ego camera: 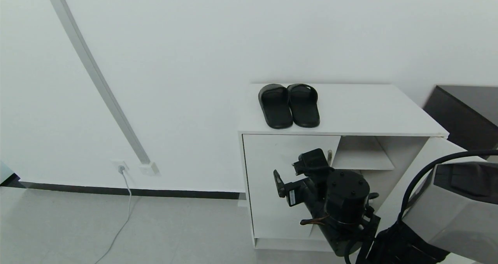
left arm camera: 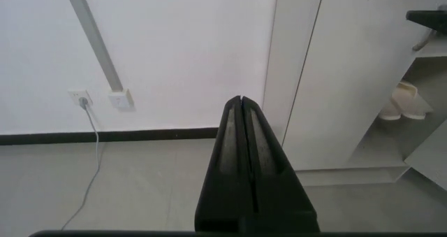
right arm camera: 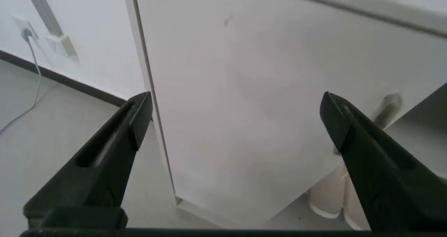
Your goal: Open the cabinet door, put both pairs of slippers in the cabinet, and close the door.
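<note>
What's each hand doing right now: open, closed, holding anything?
Left hand: closed, holding nothing.
Right hand: open, empty, in front of the cabinet door.

Plain indoor room, set up like a home entryway. White cabinet point(ego camera: 369, 108) against a bare white wall point(ego camera: 233, 30), black slippers point(ego camera: 289, 105) on its top. Left of the cabinet: wall socket point(ego camera: 120, 166) with a cable point(ego camera: 126, 201) plugged in, slanting trunking point(ego camera: 97, 77), black skirting point(ego camera: 116, 191), grey floor point(ego camera: 116, 225).

Wears a pale grey forearm shell point(ego camera: 455, 217) with a dark inset panel, under an arcing black cable point(ego camera: 428, 170). Carries a round black wrist cap point(ego camera: 346, 188) dotted with small screws, and a white label point(ego camera: 292, 197). Ends in 2 long black tapered fingers point(left arm camera: 232, 149) on left gripper point(left arm camera: 241, 101) and right gripper point(right arm camera: 235, 104) alike.
</note>
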{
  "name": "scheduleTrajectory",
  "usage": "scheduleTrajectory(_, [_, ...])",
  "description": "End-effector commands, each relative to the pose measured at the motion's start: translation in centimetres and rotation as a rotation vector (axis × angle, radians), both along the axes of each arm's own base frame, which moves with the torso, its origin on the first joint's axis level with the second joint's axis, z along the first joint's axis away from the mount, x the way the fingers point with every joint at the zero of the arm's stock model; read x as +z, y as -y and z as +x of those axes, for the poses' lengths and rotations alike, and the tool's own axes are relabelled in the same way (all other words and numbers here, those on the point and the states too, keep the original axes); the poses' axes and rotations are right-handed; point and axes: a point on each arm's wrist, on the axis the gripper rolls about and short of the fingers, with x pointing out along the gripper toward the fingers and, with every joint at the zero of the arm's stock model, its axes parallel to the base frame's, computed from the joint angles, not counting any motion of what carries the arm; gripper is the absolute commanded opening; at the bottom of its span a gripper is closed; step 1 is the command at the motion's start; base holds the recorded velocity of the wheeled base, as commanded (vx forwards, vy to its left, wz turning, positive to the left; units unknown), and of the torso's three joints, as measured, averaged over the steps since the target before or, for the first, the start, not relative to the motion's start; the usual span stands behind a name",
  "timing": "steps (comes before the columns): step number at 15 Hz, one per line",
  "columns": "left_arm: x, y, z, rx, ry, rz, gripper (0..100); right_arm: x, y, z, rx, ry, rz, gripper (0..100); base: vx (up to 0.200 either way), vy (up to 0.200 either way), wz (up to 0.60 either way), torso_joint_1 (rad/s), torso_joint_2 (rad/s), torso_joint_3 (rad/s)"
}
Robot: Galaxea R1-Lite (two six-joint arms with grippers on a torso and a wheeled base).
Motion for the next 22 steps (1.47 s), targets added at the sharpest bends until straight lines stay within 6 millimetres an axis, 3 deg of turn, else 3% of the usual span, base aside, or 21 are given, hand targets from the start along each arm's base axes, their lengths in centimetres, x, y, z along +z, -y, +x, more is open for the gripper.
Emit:
scheduleTrajectory(1, [0.0, 0.0, 0.0, 0.0, 0.0, 0.0, 0, -0.1, 0.0, 0.0, 0.0, -0.001, -0.002, 100, 0.0, 0.0, 0.0, 0.261, -0.59, -0.325])
scheduleTrajectory(9, [0.0, 0.0, 0.0, 0.0, -0.002, -0.006, 0, -0.2, 0.7, 0.7, -0.026, 0.001, -0.011, 100, 0.0, 0.0, 0.0, 0.211, -0.46, -0.262])
scheduleTrajectory(13, [0.0, 0.0, 0.0, 0.0, 0.0, -0.008, 0, 0.3, 1.2, 1.5, -0.049, 0.03, -0.04, 100, 0.0, 0.0, 0.0, 0.041, -0.08, -0.045])
scheduleTrajectory(19, [0.0, 0.0, 0.0, 0.002, 0.0, -0.014, 0, 7.4, -0.5, 3.5, -0.142, -0.173, 0.063, 100, 0.0, 0.0, 0.0, 0.0, 0.0, 0.0])
scheduleTrajectory(22, [0.0, 0.0, 0.0, 0.0, 0.0, -0.014, 0, 8.5, -0.8, 4.3, -0.172, -0.146, 0.088, 100, 0.0, 0.0, 0.0, 0.0, 0.0, 0.0])
